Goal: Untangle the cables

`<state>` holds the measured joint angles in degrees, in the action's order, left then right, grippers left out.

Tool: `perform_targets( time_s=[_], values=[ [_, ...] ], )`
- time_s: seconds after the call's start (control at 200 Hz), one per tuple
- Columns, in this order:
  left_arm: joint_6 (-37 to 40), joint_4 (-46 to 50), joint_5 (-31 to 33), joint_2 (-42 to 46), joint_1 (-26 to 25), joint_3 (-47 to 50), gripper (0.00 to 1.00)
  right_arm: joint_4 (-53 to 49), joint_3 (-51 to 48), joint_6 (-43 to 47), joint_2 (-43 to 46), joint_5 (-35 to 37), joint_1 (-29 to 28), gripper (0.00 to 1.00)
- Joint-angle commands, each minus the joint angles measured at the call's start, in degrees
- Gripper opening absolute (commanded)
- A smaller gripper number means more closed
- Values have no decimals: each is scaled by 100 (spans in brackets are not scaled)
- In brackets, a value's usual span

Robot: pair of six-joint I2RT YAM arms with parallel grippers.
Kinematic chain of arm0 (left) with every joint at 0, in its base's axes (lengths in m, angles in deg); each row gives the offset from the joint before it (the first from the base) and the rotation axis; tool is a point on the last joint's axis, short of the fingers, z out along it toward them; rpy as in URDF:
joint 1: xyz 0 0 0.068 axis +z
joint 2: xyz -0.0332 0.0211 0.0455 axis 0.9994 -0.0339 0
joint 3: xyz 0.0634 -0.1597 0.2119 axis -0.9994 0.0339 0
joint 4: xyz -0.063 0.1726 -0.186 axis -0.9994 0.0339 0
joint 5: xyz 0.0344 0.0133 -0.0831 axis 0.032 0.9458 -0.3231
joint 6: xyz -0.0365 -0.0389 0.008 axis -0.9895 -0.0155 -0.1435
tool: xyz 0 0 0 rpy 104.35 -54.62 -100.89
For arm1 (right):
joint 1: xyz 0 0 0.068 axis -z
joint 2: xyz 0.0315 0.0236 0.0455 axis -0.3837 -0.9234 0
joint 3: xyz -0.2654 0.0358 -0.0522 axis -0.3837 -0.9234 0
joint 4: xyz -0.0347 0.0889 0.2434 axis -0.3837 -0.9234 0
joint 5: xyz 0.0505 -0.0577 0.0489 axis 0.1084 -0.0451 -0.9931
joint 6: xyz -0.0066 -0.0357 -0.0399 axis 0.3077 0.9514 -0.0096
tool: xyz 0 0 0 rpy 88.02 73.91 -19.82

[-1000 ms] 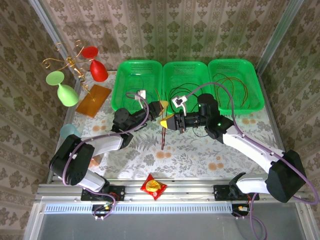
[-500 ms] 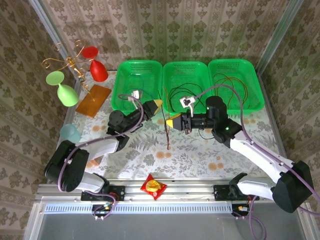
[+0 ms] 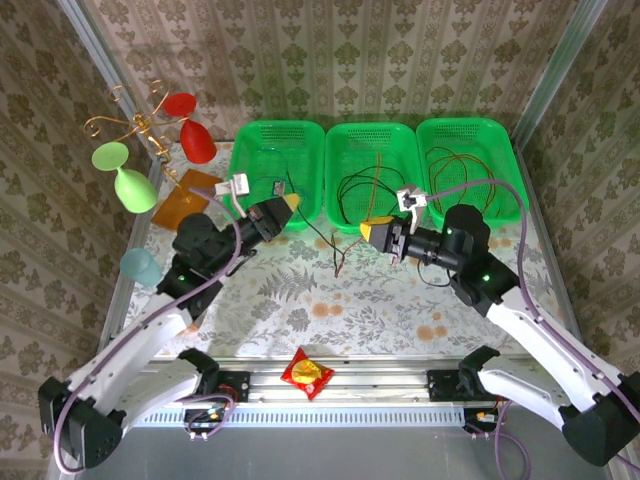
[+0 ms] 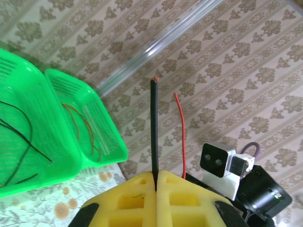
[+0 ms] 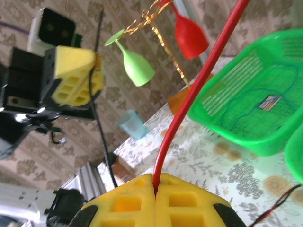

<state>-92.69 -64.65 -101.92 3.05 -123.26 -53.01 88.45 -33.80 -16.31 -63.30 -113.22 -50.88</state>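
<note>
In the top view my left gripper [image 3: 285, 203] is shut on a black cable [image 3: 315, 228] in front of the left green basket [image 3: 236, 170]. My right gripper [image 3: 370, 230] is shut on a red cable [image 3: 342, 260] that hangs toward the table between the two arms. The left wrist view has the black cable [image 4: 154, 132] rising from the closed yellow pads of the left gripper [image 4: 156, 182], with the red cable [image 4: 181, 137] just behind. Seen from the right wrist, the red cable [image 5: 189, 104] leaves the right gripper [image 5: 155, 184]. More cables lie in the middle basket [image 3: 372, 127] and right basket [image 3: 466, 123].
A stand at the back left holds a green glass [image 3: 125, 175] and a red glass [image 3: 192, 135]. An amber block [image 3: 186, 198] lies beside the left basket and a blue cup [image 3: 140, 266] near the table's left edge. A red snack packet [image 3: 306, 373] sits on the front rail.
The two grippers have pulled apart, the left going back and left, the right going right. The black and red cables they hold have drawn away from each other.
</note>
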Motion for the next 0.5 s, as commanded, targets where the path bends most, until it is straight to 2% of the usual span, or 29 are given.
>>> perform_targets(
  time_s=[0.0,0.215,0.495],
  values=[
    [891,1616,510,227,-85,-384,0,-416,122,108,272,863,19,0],
    [1556,2653,1177,343,-404,-1007,0,-1024,429,130,574,2020,10,0],
    [1978,3220,1989,476,-740,-1358,0,-1461,518,364,1032,3298,10,0]
  ],
)
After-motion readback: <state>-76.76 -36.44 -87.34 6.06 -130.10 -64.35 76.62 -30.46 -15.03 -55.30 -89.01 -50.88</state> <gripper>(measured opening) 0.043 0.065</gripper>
